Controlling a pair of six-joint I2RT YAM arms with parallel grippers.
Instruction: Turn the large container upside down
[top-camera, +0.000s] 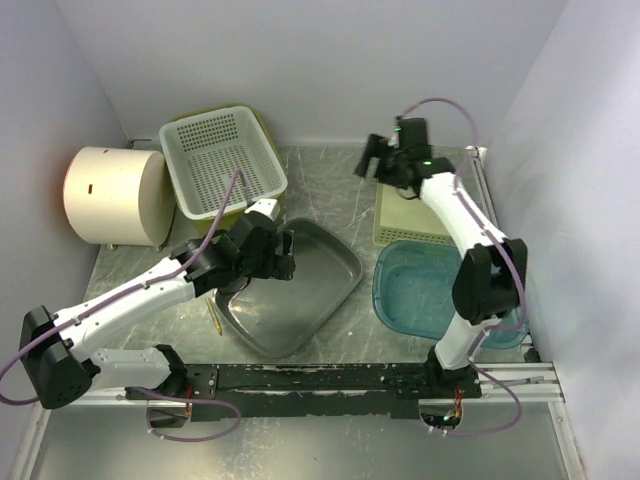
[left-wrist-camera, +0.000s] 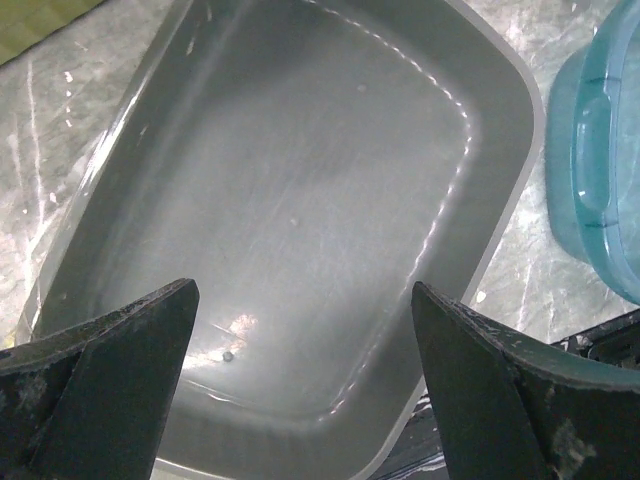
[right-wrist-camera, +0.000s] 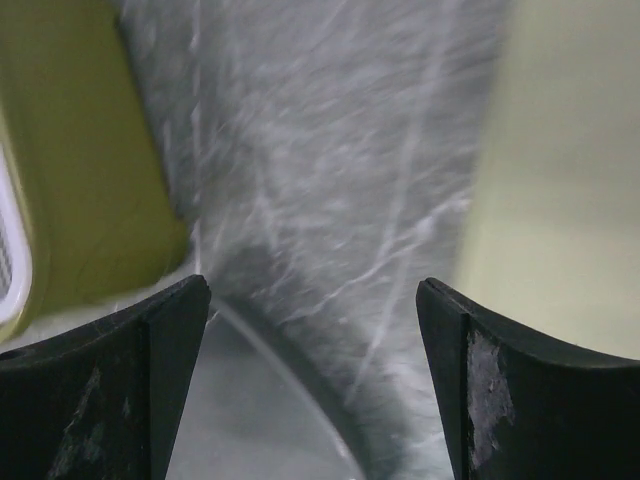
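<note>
The large grey container (top-camera: 335, 272) sits open side up in the middle of the marble table. It fills the left wrist view (left-wrist-camera: 300, 180), empty inside. My left gripper (top-camera: 288, 256) hovers over its left part, jaws wide open and holding nothing (left-wrist-camera: 305, 330). My right gripper (top-camera: 366, 160) is at the back of the table, raised, open and empty (right-wrist-camera: 312, 340). In the blurred right wrist view a rounded corner of the grey container (right-wrist-camera: 250, 420) shows below the jaws.
A white perforated basket (top-camera: 222, 158) sits on an olive bin (right-wrist-camera: 80, 170) at the back left. A cream cylinder (top-camera: 112, 195) stands at far left. A cream box (top-camera: 408, 215) and a teal container (top-camera: 425, 290) lie right of the grey one.
</note>
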